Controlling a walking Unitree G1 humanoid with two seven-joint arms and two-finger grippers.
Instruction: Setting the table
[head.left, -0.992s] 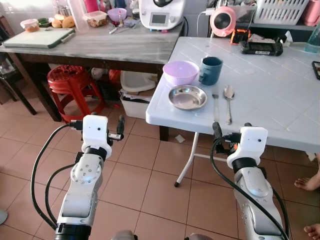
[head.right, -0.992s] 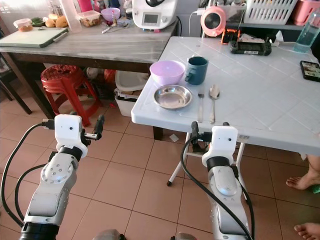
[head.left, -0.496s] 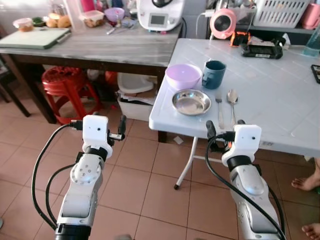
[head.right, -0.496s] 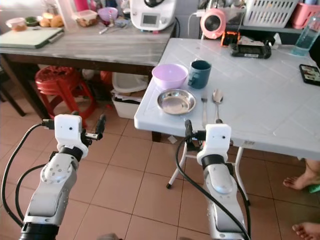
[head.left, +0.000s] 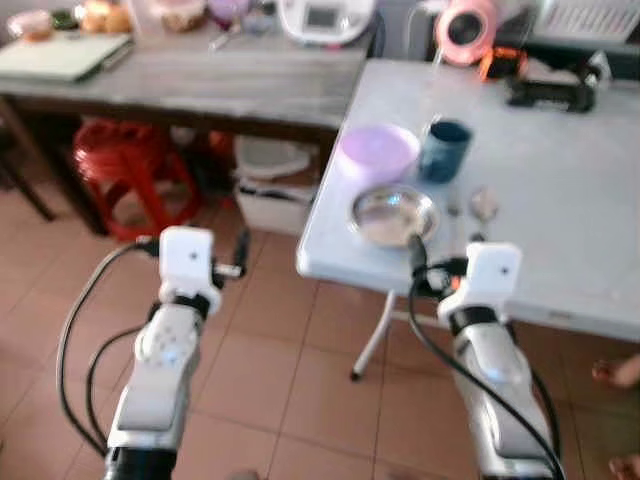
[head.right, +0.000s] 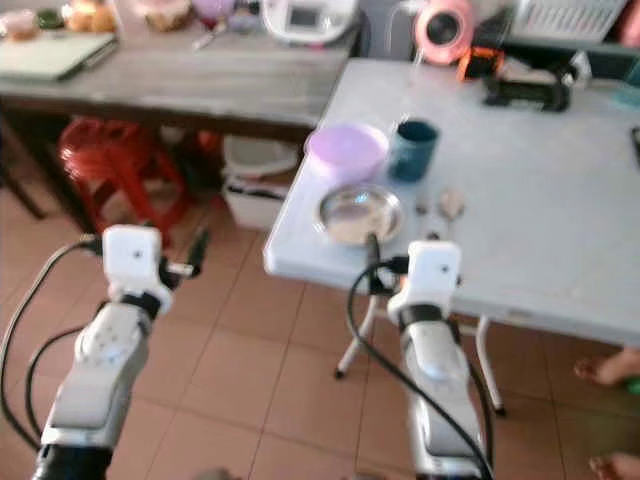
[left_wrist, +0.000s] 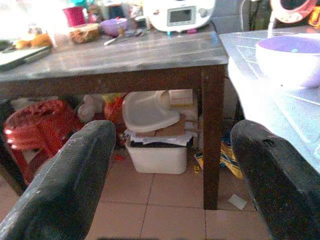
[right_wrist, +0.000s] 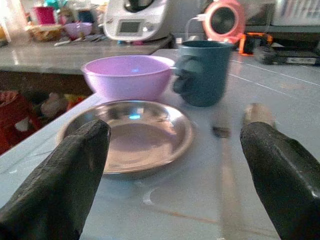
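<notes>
On the white table (head.left: 560, 250), a steel plate (head.left: 393, 215) sits near the front left corner. Behind it stand a purple bowl (head.left: 378, 155) and a teal mug (head.left: 445, 150). A fork (right_wrist: 222, 150) and a spoon (head.left: 484, 205) lie to the plate's right. My right gripper (head.left: 445, 262) hovers at the table's front edge just before the plate, open and holding nothing. In its wrist view the plate (right_wrist: 132, 135) lies between the fingers (right_wrist: 55, 185). My left gripper (left_wrist: 167, 185) is open over the floor, left of the table. The eye views are blurred.
A dark wooden side table (head.left: 200, 80) stands at the back left with a chopping board (head.left: 60, 55) and a white appliance (left_wrist: 177, 14). Beneath it are a red stool (head.left: 125, 165) and a white bin (left_wrist: 160, 150). A person's foot (head.right: 605, 365) is at the lower right.
The camera has moved closer and the picture has blurred. My right gripper has come up to the table's front edge by the plate. The left gripper has moved a little.
</notes>
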